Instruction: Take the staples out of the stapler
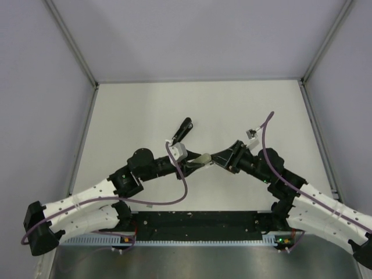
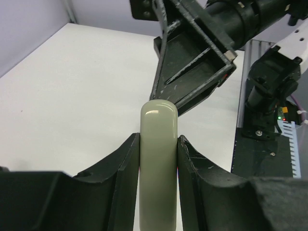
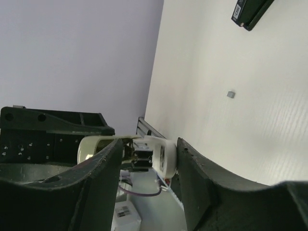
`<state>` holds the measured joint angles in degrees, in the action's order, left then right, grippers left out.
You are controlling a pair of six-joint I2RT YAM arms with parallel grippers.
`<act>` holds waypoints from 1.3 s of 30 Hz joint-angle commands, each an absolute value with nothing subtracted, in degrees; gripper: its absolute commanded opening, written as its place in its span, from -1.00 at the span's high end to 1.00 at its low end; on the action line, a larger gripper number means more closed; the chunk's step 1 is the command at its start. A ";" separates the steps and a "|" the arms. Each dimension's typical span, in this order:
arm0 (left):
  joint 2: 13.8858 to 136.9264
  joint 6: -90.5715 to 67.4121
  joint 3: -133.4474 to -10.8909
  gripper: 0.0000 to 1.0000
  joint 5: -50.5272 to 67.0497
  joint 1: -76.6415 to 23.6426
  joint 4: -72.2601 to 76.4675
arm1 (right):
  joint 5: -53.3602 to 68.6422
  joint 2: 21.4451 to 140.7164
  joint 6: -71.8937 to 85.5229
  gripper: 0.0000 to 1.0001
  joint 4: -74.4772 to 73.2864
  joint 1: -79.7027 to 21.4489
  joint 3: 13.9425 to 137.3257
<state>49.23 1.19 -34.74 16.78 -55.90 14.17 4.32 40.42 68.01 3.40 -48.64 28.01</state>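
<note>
The stapler (image 1: 182, 129), slim and black, lies on the white table beyond both arms, untouched; its labelled end shows at the top of the right wrist view (image 3: 251, 11). My left gripper (image 1: 195, 164) (image 2: 159, 137) is shut on a grey-green bar (image 2: 159, 163) (image 1: 204, 158), whose rounded end sticks out past the fingers. My right gripper (image 1: 216, 160) (image 3: 147, 142) stands open right at that end, its jaws apart with part of the bar between them. The bar's tip (image 3: 91, 148) shows just outside one of its fingers.
A small white object (image 1: 251, 133) sits on my right arm, right of the stapler. A tiny grey speck (image 3: 231, 95) sits on the table surface. Grey enclosure walls ring the table, and the black base rail (image 1: 197, 224) runs along the near edge.
</note>
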 commanded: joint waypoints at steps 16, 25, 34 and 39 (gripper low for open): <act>49.39 5.45 -39.54 1.00 -26.01 -53.10 4.57 | -8.70 32.87 55.02 -0.16 -8.79 -47.99 31.20; 60.53 0.17 -44.55 1.00 -21.71 -34.65 7.03 | -5.28 33.40 54.67 -0.17 -6.24 -48.08 27.43; 77.85 0.18 -48.77 1.00 -11.08 -24.35 13.97 | -0.35 30.68 56.25 -0.18 -3.34 -47.99 21.45; 86.03 0.18 -50.62 1.00 -8.45 -22.59 17.04 | 1.13 28.57 55.81 -0.18 -4.48 -48.08 20.57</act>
<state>82.28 0.89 -47.22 -12.84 -23.83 9.54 -1.19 30.63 56.16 -6.72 -48.21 20.78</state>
